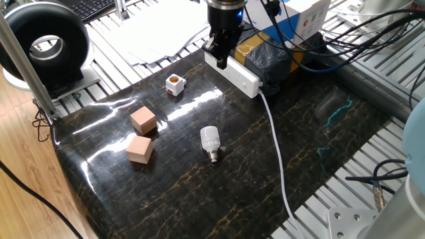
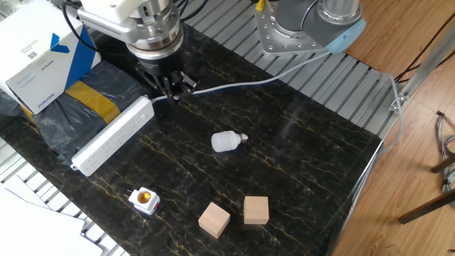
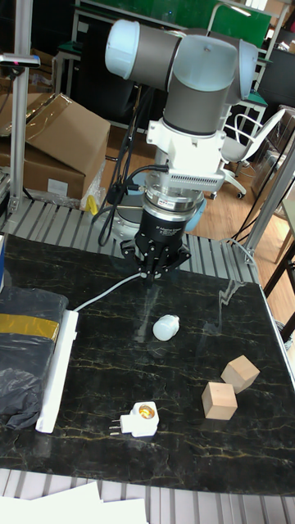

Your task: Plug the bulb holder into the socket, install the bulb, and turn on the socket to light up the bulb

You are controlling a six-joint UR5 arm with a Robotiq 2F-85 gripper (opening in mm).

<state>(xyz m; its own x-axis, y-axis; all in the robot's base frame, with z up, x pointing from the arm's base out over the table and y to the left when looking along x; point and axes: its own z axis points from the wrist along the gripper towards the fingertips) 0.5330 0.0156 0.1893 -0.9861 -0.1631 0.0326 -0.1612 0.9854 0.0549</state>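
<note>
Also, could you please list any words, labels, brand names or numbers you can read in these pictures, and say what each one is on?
Nothing can be read for certain.
White and blue box: small dark print on its white face, too small to read.
Socket: no legible marking.
Bulb: no legible marking.
Bulb holder: no legible marking.
</note>
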